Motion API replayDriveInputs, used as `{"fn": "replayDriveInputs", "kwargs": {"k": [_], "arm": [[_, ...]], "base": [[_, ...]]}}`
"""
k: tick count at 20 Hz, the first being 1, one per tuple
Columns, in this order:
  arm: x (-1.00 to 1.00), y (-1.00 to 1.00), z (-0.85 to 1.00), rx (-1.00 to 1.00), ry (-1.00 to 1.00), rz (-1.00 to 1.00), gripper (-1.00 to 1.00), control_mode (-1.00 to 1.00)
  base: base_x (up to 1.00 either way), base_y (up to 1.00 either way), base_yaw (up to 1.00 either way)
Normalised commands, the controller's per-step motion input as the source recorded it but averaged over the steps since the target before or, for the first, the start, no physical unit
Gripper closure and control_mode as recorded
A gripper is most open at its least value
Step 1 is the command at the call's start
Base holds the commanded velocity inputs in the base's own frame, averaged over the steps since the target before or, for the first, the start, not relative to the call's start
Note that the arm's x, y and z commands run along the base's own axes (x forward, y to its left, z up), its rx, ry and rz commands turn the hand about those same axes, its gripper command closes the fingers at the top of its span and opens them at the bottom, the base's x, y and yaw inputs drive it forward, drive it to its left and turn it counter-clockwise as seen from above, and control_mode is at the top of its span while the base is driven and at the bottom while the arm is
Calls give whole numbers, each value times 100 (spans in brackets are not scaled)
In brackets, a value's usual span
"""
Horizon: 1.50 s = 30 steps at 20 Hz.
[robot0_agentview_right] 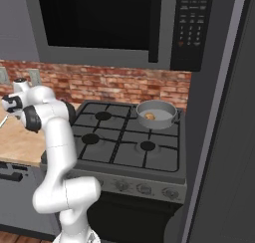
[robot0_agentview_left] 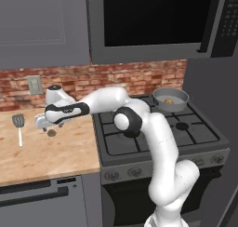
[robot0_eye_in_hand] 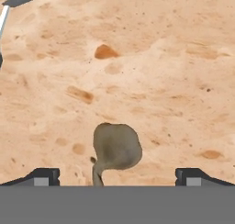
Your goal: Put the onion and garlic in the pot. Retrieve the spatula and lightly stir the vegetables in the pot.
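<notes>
The onion (robot0_agentview_left: pixel 169 101) is already in the pot (robot0_agentview_left: pixel 158 96). The garlic (robot0_eye_in_hand: pixel 116 146) still lies on the surface (robot0_agentview_left: pixel 46 156), right under the gripper (robot0_eye_in_hand: pixel 117 176). Its jaws are wide open and hold nothing. The spatula (robot0_agentview_left: pixel 19 127) waits nearby.

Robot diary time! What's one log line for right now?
gripper: open, above garlic | onion: in pot | spatula: on counter
</notes>
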Motion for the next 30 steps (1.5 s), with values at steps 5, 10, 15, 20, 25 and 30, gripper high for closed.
{"fn": "replayDriveInputs", "kwargs": {"k": [5, 10, 15, 20, 25, 30], "arm": [[0, 2, -4, 0, 2, 0, -100, -100], [0, 0, -20, 0, 0, 1, -100, -100], [0, 1, -26, 0, 0, 0, -100, -100], [0, 6, -13, 0, 0, 0, -100, -100], [2, 7, -8, 0, 0, 0, -100, -100], [6, 5, -13, 0, 0, 0, -100, -100]], "base": [[0, 0, 0], [0, 0, 0], [0, 0, 0], [0, 0, 0], [0, 0, 0], [0, 0, 0]]}}
